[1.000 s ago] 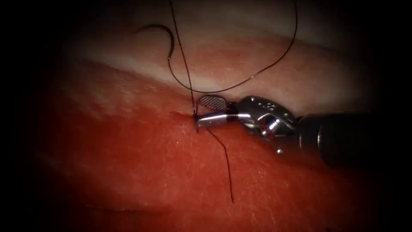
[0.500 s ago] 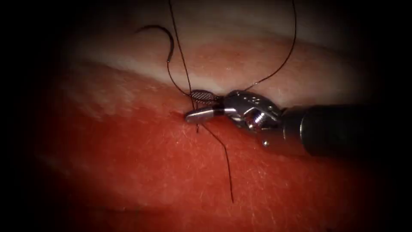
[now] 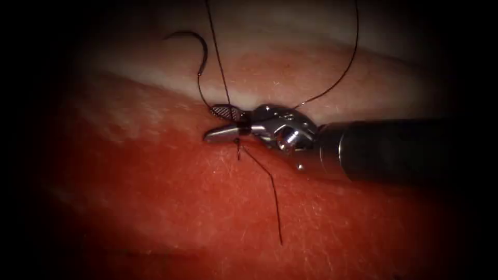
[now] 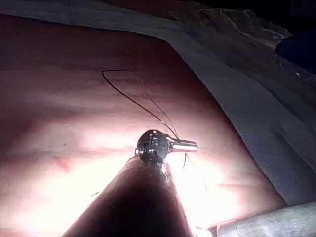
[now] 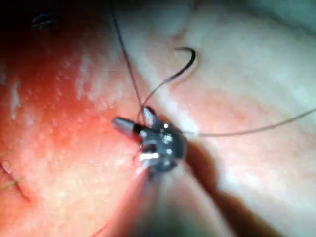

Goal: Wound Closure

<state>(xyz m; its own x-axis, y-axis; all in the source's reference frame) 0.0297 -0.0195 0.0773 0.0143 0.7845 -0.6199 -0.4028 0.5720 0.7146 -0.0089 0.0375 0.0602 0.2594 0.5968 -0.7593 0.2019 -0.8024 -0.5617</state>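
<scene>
Since a second ago the right tool (image 3: 220, 124) has slid leftward along the tissue (image 3: 155, 197), so that the upright strand of thread (image 3: 220, 62), which then stood just off its tips, now passes between its parted jaws close to their hinge. We take that strand as our landmark: it rises from its entry point in the tissue straight up out of the endoscope view, its long axis nearly vertical and crossing the tool's roughly level jaws almost at a right angle. The jaws are apart and, as far as we can see, grip nothing. A short cut end of thread (image 3: 264, 197) trails down and to the right from the same entry point. The needle (image 3: 199, 44) lies free on the pale tissue up and to the left of the strand, not in the tissue and held by neither tool, its curve arching upward with one end pointing left. In the right wrist view the right tool (image 5: 133, 118) again straddles the strand. We judge the right arm the nearer one.
</scene>
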